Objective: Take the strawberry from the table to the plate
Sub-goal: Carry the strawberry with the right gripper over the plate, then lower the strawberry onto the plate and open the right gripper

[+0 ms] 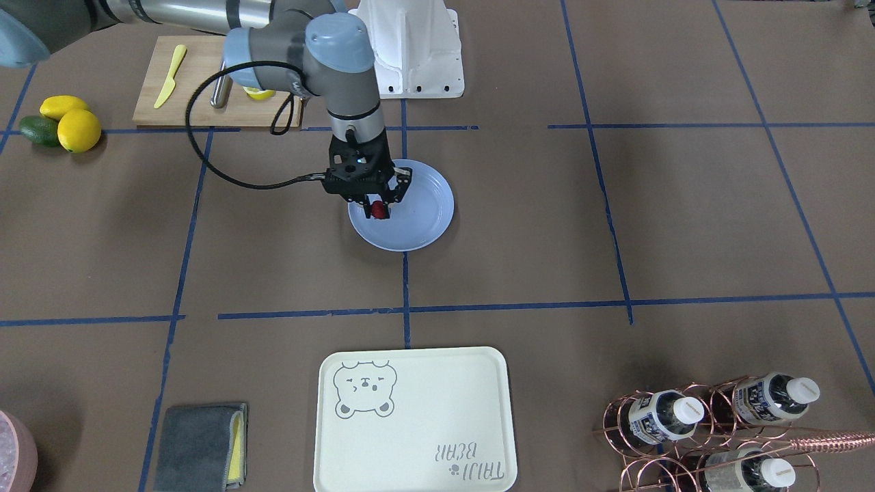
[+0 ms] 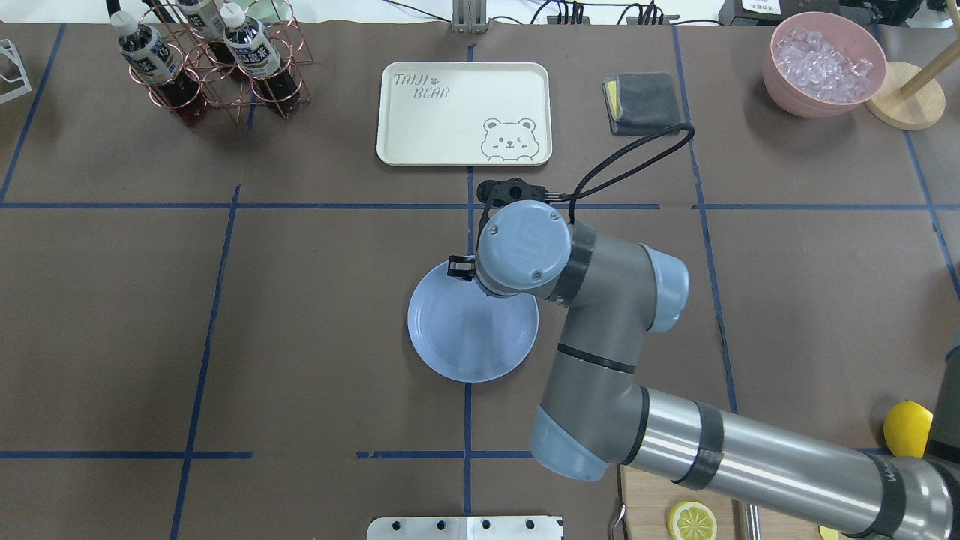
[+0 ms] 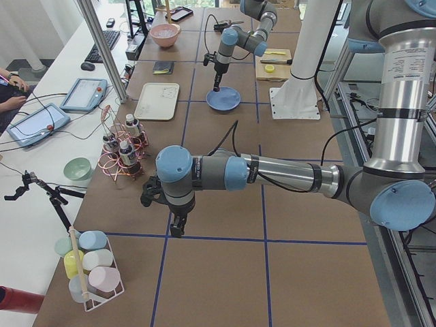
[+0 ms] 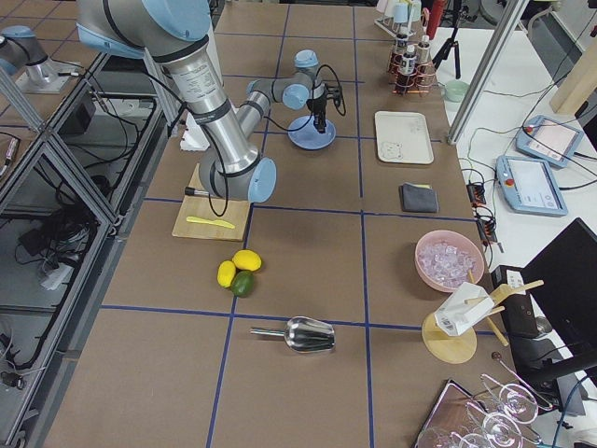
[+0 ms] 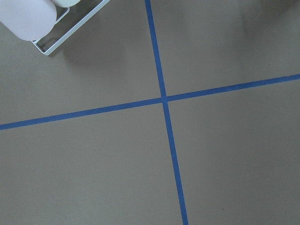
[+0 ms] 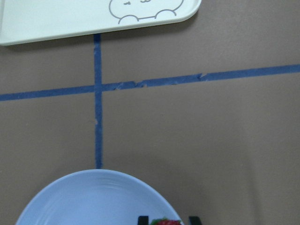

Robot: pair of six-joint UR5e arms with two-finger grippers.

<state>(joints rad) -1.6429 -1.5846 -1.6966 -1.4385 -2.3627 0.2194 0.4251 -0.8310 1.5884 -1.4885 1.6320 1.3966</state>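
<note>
Exterior front-facing view, near edge first. Cream tray (image 1: 424, 410) with a bear drawing lies flat on the table (image 1: 615, 225). Beside it, toward the robot's left, a copper wire rack (image 1: 610, 418) holds three white-capped bottles (image 1: 666, 413), each in its own ring. On the tray's other side lies a folded grey cloth (image 1: 198, 444) with a yellow layer showing. At that corner, a pink bowl (image 1: 27, 458) is filled with ice cubes (image 2: 825, 60).

Mid-table: light blue plate (image 1: 424, 212). The right gripper (image 1: 378, 210) points straight down over the plate's rim area, its fingers clamped on the strawberry (image 1: 377, 207). In the right wrist view the red fruit sits between the two black fingertips (image 6: 143, 219), with the plate surface directly beneath. Whether the fruit touches the plate: cannot tell.

Far side: wooden cutting board (image 1: 205, 89) carries a yellow knife (image 1: 169, 76) and a lemon half (image 1: 260, 92), partly hidden by the arm. Two whole lemons (image 1: 72, 119) lie off the board, touching a green fruit (image 1: 39, 130).

The left gripper (image 3: 178, 228) hangs above bare table well apart from the plate. It shows in the exterior left view only, and its fingers are open.
</note>
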